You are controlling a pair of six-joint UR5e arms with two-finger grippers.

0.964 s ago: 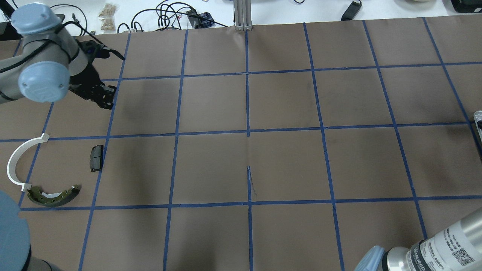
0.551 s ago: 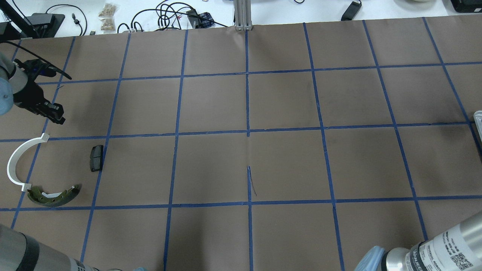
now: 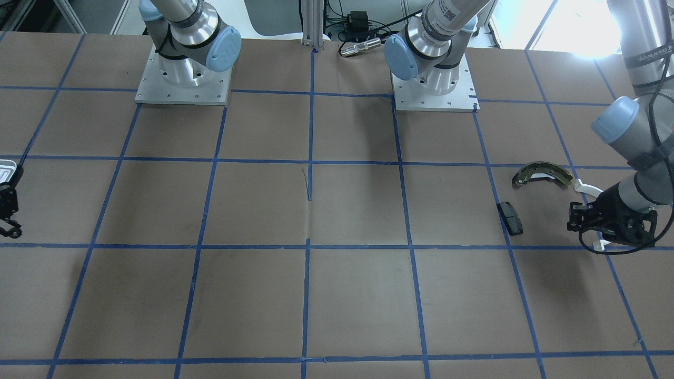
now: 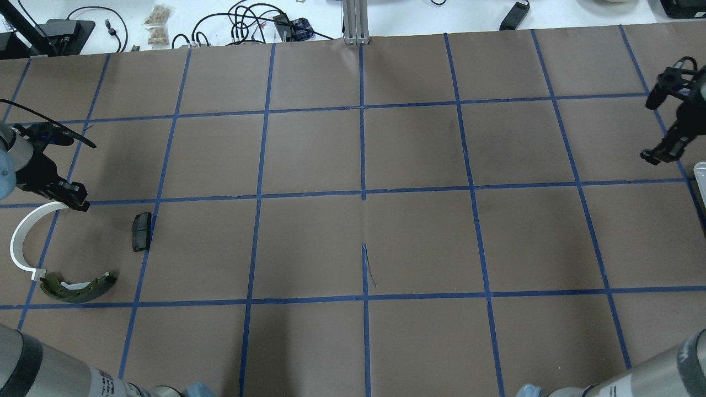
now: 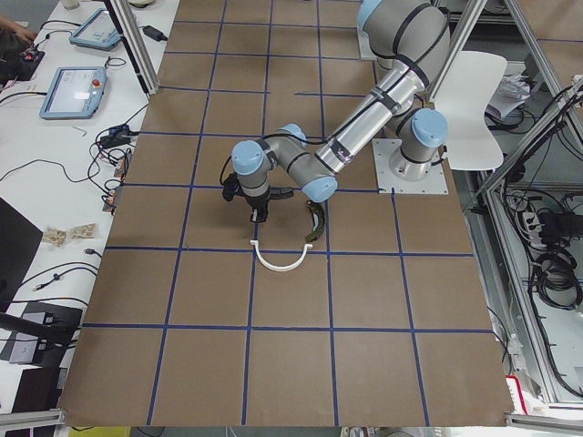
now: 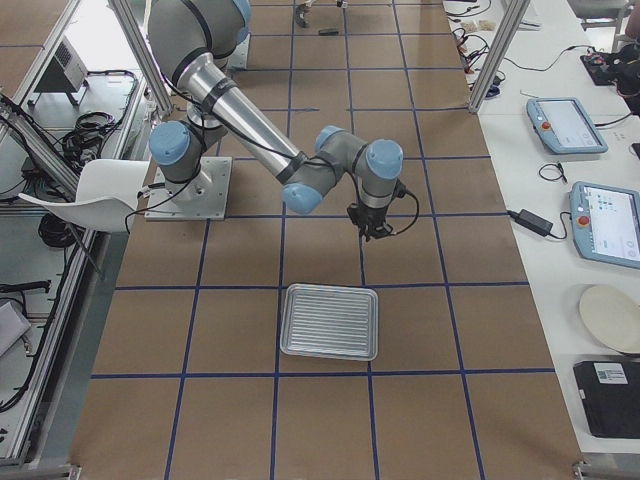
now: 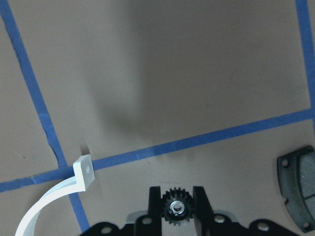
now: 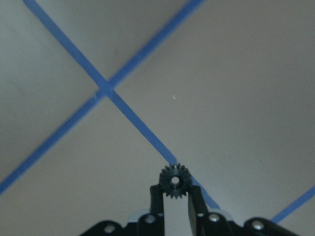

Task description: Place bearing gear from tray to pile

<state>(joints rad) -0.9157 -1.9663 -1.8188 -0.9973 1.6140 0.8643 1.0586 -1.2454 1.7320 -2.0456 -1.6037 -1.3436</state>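
The left hand [image 4: 76, 199] is now at the tabbed end of the white arc [image 4: 15, 242], having drawn closer to it over the last second. It is clamped on the bearing gear [image 7: 177, 207], so I judge release into the pile is near. The right hand [image 4: 653, 154], newly in the overhead view far across the table [image 4: 364, 154] from the arc, grips a second gear [image 8: 174, 181] beside the tray [image 6: 330, 322].

Both gears are small, black and toothed, the left one with a bright metal bore. The arc is thin white plastic. Next to it lie a curved brassy brake shoe [image 4: 80, 289] and a flat matt black pad [image 4: 142, 231]. The tray is ribbed silvery metal.
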